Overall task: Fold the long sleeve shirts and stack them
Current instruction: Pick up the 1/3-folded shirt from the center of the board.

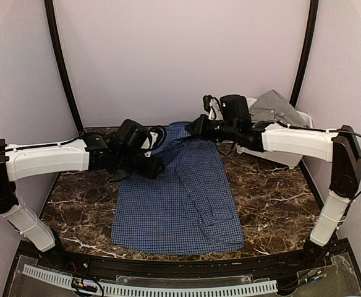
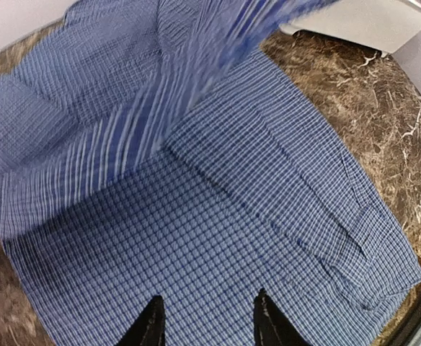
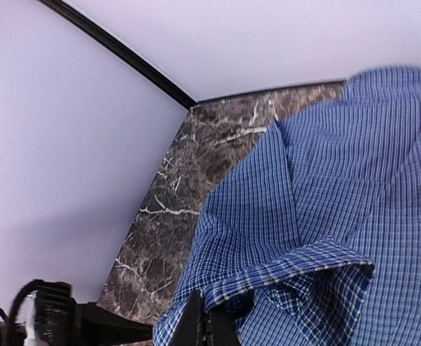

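**Op:** Status of item 1, pls?

**Tech:** Navy-blue shirt (image 1: 180, 198) lies mostly flat at the centre of the desk (image 1: 273, 204), collar end toward the far wall, hem toward the arm bases. It has a fine check. One sleeve lies along the body's R side, cuff near the hem. Grey shirt (image 1: 273, 105) sits crumpled in the white bin (image 1: 288, 158), far R corner.

**Op:** Gripper states?

**Tech:** Right gripper (image 1: 196, 127): jaws together, clamped on a fold of the navy-blue shirt at the collar end, where the cloth is raised off the desk. Left gripper (image 1: 152, 166): fingers (image 2: 151, 324) apart with nothing between them, above the shirt's L shoulder area.

**Op:** Handling notes?

**Tech:** By judgement: light, soft, no stiffness. It prob. sags from any pinch pt and slides readily on the polished marble. Not fragile. Take hold at edges or seams, i.e. collar, shoulder seam, cuff or hem corner. A mid-panel pinch prob. only tents the cloth. Recommend two spaced grips per fold so the edge stays straight.
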### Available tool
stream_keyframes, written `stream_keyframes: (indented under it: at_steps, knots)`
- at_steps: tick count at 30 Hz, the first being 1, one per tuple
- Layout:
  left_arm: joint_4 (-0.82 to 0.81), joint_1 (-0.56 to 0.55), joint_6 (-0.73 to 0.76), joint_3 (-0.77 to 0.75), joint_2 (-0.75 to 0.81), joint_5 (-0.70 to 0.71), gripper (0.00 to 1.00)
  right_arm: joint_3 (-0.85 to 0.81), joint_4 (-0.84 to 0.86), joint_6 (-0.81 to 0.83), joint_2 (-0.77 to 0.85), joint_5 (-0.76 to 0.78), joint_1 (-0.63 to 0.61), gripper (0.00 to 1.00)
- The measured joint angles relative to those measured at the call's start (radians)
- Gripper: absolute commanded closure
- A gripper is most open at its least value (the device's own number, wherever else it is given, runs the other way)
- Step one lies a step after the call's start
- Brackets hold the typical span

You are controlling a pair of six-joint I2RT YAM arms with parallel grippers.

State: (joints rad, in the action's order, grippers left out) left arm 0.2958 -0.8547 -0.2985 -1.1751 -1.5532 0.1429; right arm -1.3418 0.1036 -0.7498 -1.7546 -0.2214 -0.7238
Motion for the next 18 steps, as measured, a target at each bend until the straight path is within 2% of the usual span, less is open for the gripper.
stream_keyframes:
  at_steps: [5,8,12,18]
  knots:
    - [0.188,0.098,-0.19,0.045,0.068,-0.119,0.6,-0.153,-0.098,0.249,0.005,0.119,-0.06,1.0]
    - [0.272,0.165,-0.272,0.114,0.121,-0.17,0.6,-0.166,-0.135,0.36,0.026,0.185,-0.097,1.0]
    - [0.346,0.194,-0.341,0.196,0.174,-0.217,0.58,-0.126,-0.162,0.443,0.039,0.269,-0.105,1.0]
    - [0.375,0.2,-0.424,0.361,0.222,-0.286,0.56,0.039,-0.212,0.477,0.034,0.328,-0.059,1.0]
